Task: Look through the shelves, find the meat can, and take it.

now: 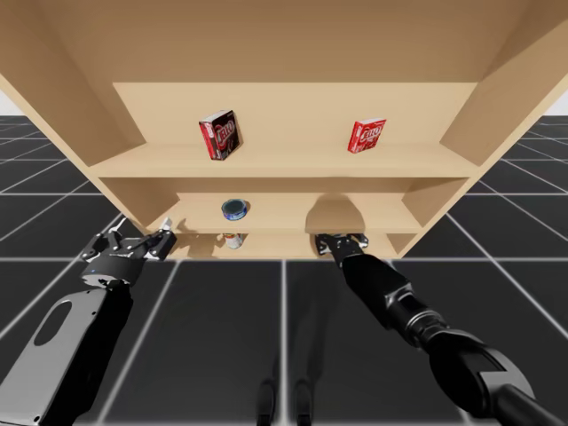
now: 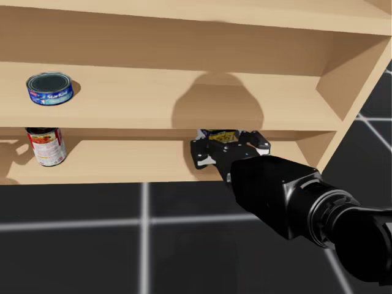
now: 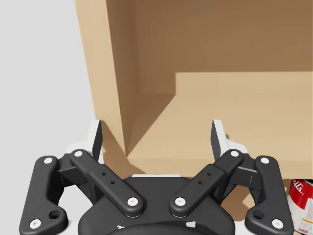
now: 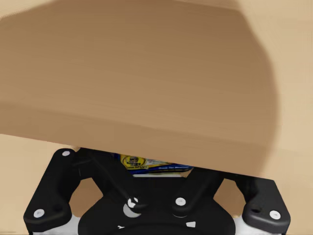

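The meat can (image 2: 218,136), small with a blue and yellow label, stands on the bottom shelf (image 2: 122,160) right of the middle. My right gripper (image 2: 226,146) is pushed in under the middle shelf board, right at the can. In the right wrist view the can's label (image 4: 146,163) shows just ahead of the hand, and the shelf board hides the rest. My left gripper (image 1: 161,240) hangs open and empty at the shelf unit's left front corner; in the left wrist view my left gripper (image 3: 157,132) faces the left side wall.
A flat blue can (image 2: 50,88) lies on the middle shelf at the left. A red-labelled can (image 2: 46,146) stands below it on the bottom shelf. Two red boxes (image 1: 218,134) (image 1: 366,136) stand on the top shelf. The shelf's side walls close both ends.
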Motion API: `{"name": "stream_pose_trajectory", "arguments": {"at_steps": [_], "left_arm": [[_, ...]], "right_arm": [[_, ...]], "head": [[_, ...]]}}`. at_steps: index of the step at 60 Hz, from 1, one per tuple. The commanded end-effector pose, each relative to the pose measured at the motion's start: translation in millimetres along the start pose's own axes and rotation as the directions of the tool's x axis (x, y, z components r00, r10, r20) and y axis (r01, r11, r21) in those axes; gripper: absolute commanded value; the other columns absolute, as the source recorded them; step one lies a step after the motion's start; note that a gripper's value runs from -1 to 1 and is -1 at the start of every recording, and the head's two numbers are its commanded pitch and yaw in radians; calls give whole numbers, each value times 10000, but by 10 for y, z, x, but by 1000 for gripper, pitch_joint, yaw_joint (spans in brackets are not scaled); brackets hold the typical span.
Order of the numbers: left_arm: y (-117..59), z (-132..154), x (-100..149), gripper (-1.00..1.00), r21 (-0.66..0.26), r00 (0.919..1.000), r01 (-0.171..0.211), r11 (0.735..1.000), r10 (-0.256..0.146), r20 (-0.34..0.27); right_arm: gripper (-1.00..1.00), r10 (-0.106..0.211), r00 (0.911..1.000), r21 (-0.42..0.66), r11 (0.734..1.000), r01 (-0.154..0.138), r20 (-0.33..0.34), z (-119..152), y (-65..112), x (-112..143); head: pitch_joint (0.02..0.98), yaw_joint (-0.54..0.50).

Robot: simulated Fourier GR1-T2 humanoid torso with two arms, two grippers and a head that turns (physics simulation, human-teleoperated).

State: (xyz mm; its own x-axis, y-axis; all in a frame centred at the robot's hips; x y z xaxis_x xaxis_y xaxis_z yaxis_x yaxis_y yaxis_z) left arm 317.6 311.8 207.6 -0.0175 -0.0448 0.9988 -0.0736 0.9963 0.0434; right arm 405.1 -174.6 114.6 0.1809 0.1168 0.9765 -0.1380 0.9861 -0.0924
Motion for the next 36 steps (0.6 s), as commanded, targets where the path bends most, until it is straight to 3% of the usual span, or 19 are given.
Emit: {"name": "stream_pose_trajectory", "arguments": {"at_steps": [1,15,21,29,36], "left_arm": [[-3,-2,0,-1000,-23,10000,-2,10000,2,-5],[1,-10,0,-1000,-23,10000,-8,10000,8,9],[-3,-9,0,-1000,-14,10000,0,10000,0,19],[-8,-11,-5,-1000,-9,10000,17,10000,-17,7],[-12,-12,-7,-1000,-9,10000,32,10000,-32,10]], "right_arm": [[998,-20,9996,-6,10000,20,-265,-366,46,-190],[1000,-68,9998,-224,9997,72,185,-228,-9,-130],[1000,68,9979,-313,9995,-48,642,52,-56,-31],[1000,-60,9944,-327,9994,95,1056,458,-98,46],[1000,13,9907,-430,9991,47,1364,728,-118,50]], "head": [[740,-171],[737,-173],[735,-174],[731,-176],[728,-181]]}}
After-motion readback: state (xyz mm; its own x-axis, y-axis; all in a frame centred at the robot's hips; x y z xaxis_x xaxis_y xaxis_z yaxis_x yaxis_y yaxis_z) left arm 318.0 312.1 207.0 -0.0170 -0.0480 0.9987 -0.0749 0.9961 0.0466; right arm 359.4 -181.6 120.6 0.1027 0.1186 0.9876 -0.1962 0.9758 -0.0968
